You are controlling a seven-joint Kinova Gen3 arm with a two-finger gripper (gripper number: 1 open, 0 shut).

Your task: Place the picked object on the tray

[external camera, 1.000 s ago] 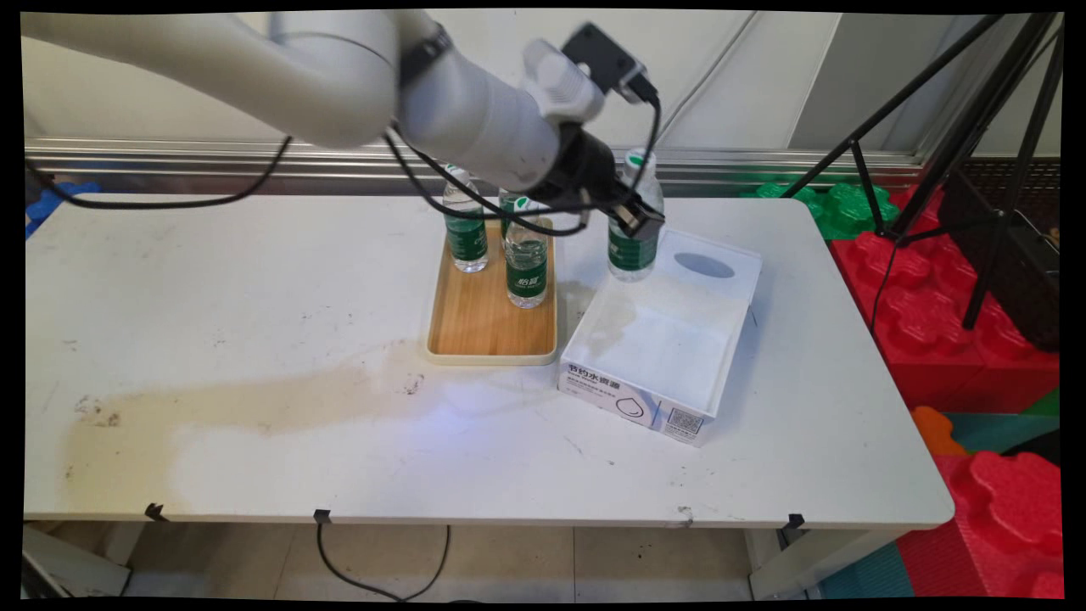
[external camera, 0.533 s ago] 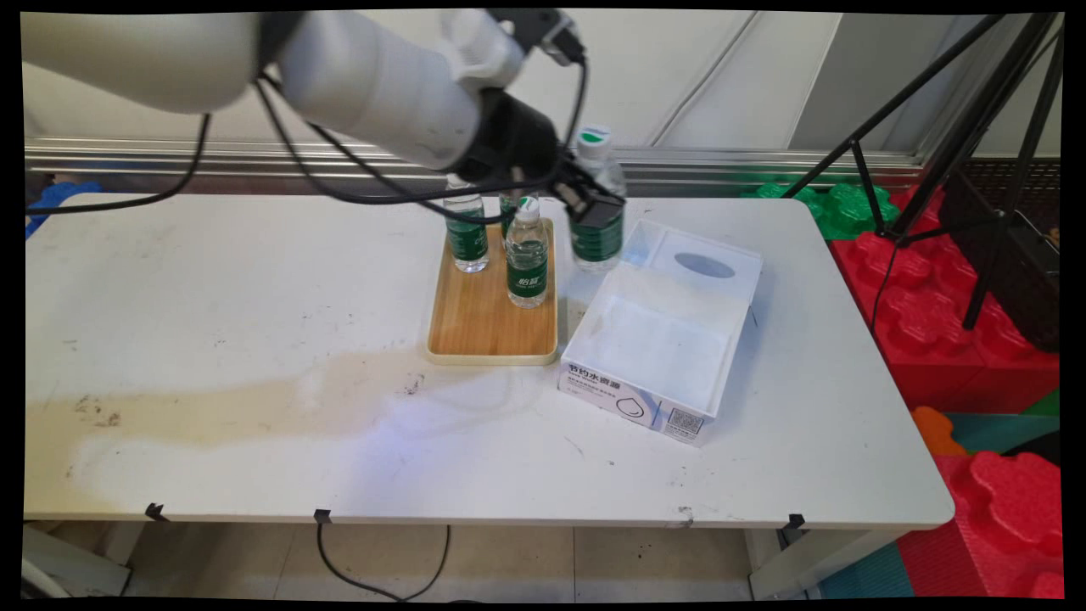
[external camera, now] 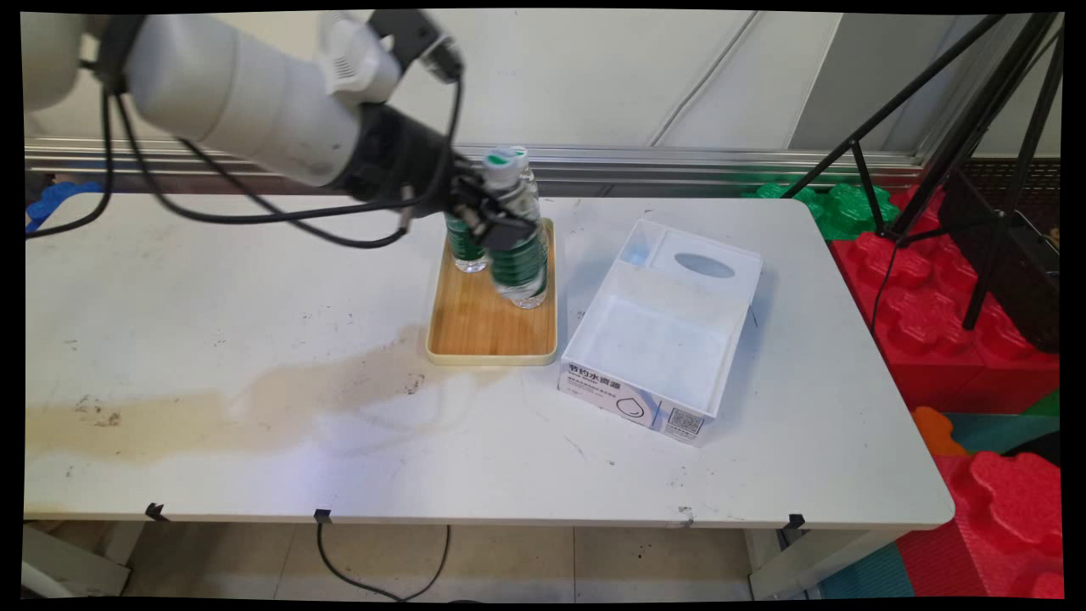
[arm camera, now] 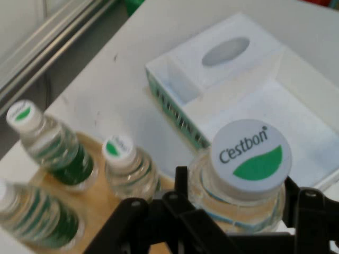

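Black pincer [external camera: 496,222] grips a water bottle [arm camera: 244,174] above the wooden tray [external camera: 492,327], beside three bottles; white box [external camera: 670,331] nearby.

Bright, even indoor light; soft shadows on the table [external camera: 254,280]; hand view slightly blurred.

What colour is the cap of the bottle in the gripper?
The bottle's cap is white with a green leaf mark and "Cestbon" lettering; the hand view shows it best.
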